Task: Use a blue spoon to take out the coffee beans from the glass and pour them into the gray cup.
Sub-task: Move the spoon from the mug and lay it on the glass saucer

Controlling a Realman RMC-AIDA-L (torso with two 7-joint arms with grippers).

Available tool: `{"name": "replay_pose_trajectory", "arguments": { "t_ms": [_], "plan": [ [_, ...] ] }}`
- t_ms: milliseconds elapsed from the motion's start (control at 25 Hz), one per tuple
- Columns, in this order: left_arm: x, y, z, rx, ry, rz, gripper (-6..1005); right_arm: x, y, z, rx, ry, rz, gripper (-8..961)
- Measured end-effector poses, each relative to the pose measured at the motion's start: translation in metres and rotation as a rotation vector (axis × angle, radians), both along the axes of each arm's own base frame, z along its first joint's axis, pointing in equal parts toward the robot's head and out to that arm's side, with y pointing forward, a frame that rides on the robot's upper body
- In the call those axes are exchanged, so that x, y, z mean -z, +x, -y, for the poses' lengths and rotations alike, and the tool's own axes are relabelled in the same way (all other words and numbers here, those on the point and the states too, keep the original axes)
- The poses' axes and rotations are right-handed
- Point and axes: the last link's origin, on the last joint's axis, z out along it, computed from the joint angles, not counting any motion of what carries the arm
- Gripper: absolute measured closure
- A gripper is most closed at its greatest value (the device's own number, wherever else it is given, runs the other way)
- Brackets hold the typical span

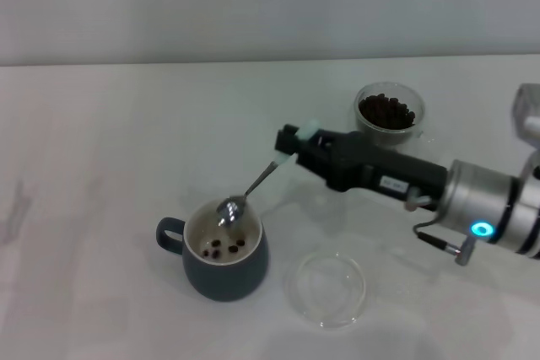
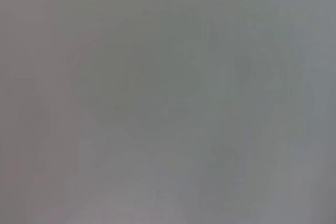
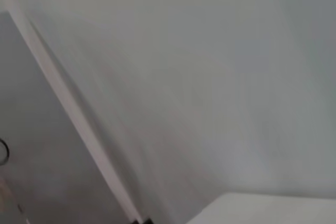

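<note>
Gray cup (image 1: 226,259) holds beans (image 1: 224,247); right gripper (image 1: 294,147) grips, prob., blue spoon (image 1: 253,188).

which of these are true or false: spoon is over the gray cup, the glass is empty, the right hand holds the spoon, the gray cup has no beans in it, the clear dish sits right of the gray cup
1. The spoon has its bowl over the gray cup. True.
2. The glass is empty. False: it holds a heap of dark beans.
3. The right hand holds the spoon. True: it grips the pale handle end.
4. The gray cup has no beans in it. False: a few beans lie on its cream bottom.
5. The clear dish sits to the right of the gray cup on the table. True, and it looks empty.
</note>
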Motion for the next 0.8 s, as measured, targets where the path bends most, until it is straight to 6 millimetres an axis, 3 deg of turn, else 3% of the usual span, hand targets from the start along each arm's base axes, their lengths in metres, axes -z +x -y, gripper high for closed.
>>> {"name": "replay_pose_trajectory", "arguments": {
  "t_ms": [160,400,600,800],
  "plan": [
    [0.0,0.0,0.0,0.0,0.0,-0.002,108,-0.025,0.013,0.009,0.022,0.022,-0.112,805],
    [-0.002,-0.001,0.0,-0.003,0.003,-0.007,108,-0.063,0.061,0.037,0.119,0.034,-0.2,805],
    [-0.003,0.0,-0.003,0.002,0.006,-0.008,108,-0.062,0.093,0.058,0.243,-0.019,-0.161,805],
    [-0.003,0.002,-0.006,0.011,0.004,-0.011,108,-0.048,0.103,0.069,0.293,-0.061,-0.114,805]
  ]
}}
